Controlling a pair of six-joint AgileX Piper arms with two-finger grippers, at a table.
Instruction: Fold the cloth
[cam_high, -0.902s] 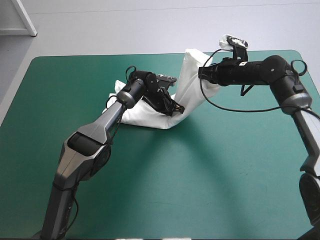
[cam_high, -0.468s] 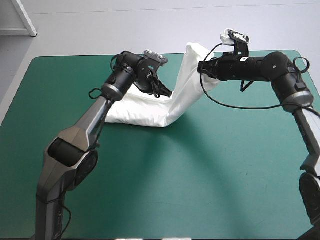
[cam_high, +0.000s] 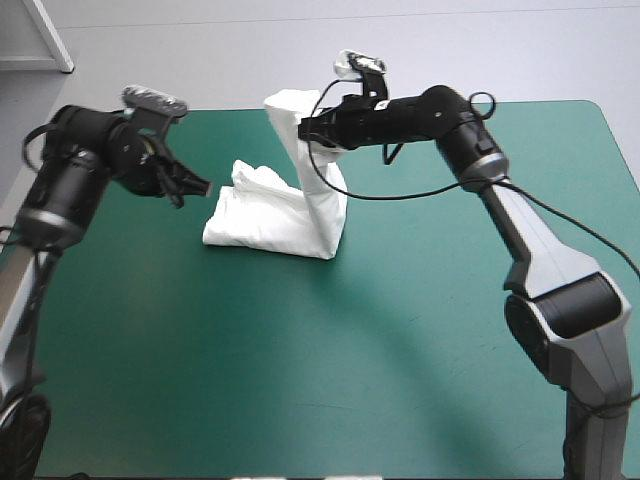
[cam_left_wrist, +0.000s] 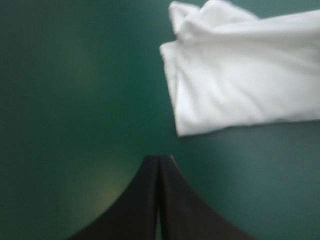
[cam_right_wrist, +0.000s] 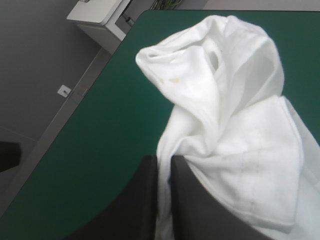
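1. The right claw was clamped on the T-shirt. Its black fingers pinched a thin fold and held that end raised near the far edge of the desk.
2. The left claw was pressed together and empty, hanging high above the desk to the left of the bundle, without touching it.
3. The folded bundle lay on the teal-green cover near the far edge, its long axis running left to right. The right end rose as a strip up to the claw.
4. Risk: the bite looked small, so the cloth might slip out. With nothing pinning the bundle, a pull could drag it and undo the fold.
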